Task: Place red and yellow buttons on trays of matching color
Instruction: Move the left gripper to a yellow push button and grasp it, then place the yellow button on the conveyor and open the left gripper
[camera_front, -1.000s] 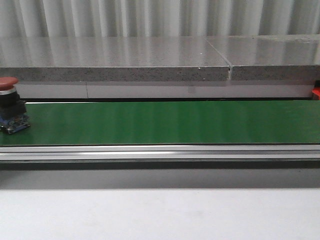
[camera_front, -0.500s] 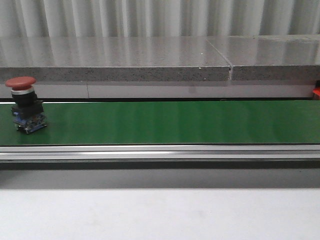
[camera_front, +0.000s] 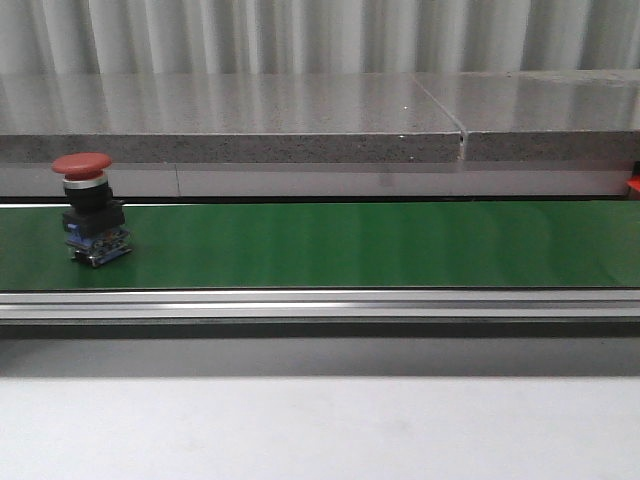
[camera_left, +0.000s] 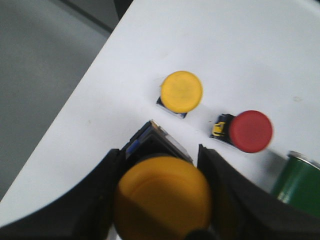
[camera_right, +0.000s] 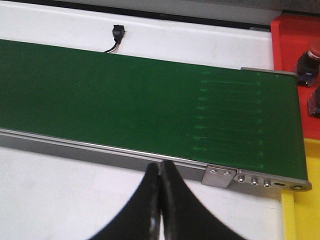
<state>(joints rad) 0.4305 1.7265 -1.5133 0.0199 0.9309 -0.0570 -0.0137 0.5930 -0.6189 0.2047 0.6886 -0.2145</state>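
A red button (camera_front: 90, 212) stands upright on the green belt (camera_front: 380, 243), toward its left end. Left gripper (camera_left: 161, 200) jaws grasp a yellow button (camera_left: 162, 197); right gripper (camera_right: 160, 200) jaws are clenched, empty.

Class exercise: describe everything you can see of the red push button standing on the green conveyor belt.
The red push button stands upright on the green conveyor belt, near its left end in the front view. It has a wide, domed red mushroom cap, a silvery collar below it, a black block body and a blue base with small metal parts, all plastic-looking. Only the belt touches it; no gripper is near.
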